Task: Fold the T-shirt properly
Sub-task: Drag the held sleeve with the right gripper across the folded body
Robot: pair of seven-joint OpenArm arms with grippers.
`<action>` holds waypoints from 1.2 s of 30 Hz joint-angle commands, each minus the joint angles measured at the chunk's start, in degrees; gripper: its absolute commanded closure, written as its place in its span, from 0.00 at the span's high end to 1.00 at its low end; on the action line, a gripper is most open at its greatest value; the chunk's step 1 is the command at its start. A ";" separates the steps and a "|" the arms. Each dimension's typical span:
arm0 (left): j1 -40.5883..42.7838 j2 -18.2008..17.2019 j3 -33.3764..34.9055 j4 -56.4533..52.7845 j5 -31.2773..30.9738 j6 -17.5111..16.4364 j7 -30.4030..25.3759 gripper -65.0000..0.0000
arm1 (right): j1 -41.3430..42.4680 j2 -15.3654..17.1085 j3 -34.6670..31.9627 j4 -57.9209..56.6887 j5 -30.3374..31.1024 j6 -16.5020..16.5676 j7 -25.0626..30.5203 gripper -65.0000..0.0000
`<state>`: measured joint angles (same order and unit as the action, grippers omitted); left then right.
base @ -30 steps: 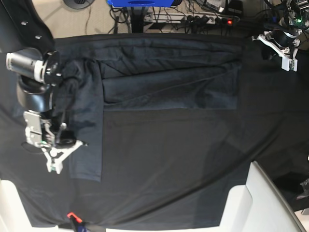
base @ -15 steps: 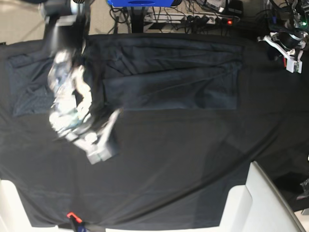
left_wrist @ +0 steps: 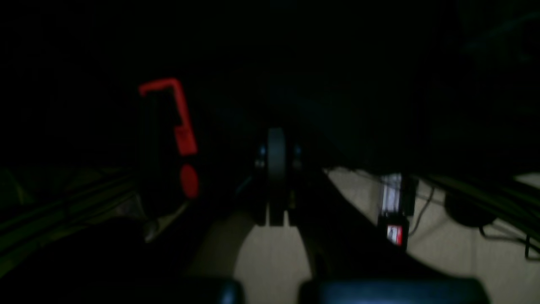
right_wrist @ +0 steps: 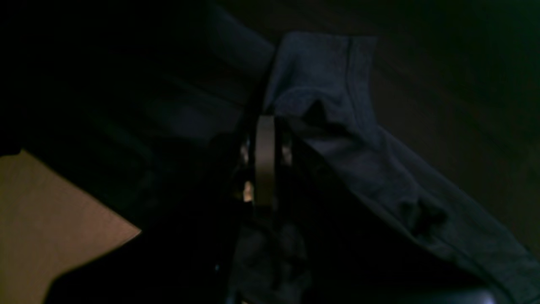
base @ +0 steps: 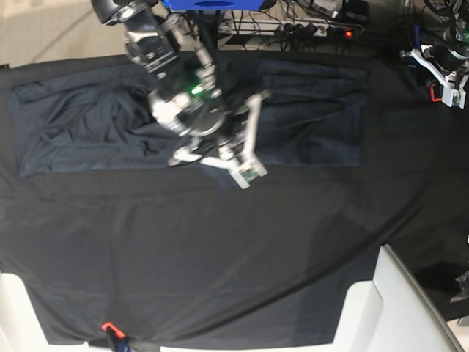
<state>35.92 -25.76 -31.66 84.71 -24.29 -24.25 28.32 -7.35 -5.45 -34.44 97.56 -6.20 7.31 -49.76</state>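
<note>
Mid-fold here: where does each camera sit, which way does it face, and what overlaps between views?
Base: overhead, looking down on the tablecloth and T-shirt; shows the right arm mid-table and the left gripper at the far corner.
Left wrist: on the left arm, looking past its shut left gripper off the table edge at floor and cables; very dark.
Right wrist: on the right arm, looking along the right gripper shut on T-shirt fabric.
Shared: base and right wrist both show the T-shirt and right gripper.

A black tablecloth carries the T-shirt, partly folded.
</note>
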 commanded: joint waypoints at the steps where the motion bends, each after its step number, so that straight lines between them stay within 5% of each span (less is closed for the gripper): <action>1: 0.87 -1.63 -0.56 0.61 -0.37 0.03 -0.84 0.00 | 0.45 -0.57 -1.83 1.21 0.44 -0.41 0.92 0.00; 9: 1.84 -2.42 -0.56 -1.23 0.16 0.03 -0.84 0.00 | 0.81 -0.30 -12.11 0.86 0.61 -4.45 1.10 0.00; 15: 1.66 -2.15 -0.56 -2.03 6.05 0.03 -0.93 0.00 | 1.86 -0.04 -12.47 0.07 5.80 -4.19 1.19 0.00; 26: 1.66 -1.89 -0.56 -1.76 6.05 0.03 -0.93 0.00 | 6.52 1.10 -19.67 -3.71 12.75 -4.10 2.86 0.00; 36: 0.87 -1.89 -0.47 -1.94 6.05 0.03 -0.93 0.00 | 10.39 -0.30 -24.33 -10.13 12.83 -4.10 3.12 0.00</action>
<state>36.23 -26.61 -31.68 82.00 -18.20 -24.23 28.03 2.35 -4.45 -58.72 86.35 6.00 2.79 -47.99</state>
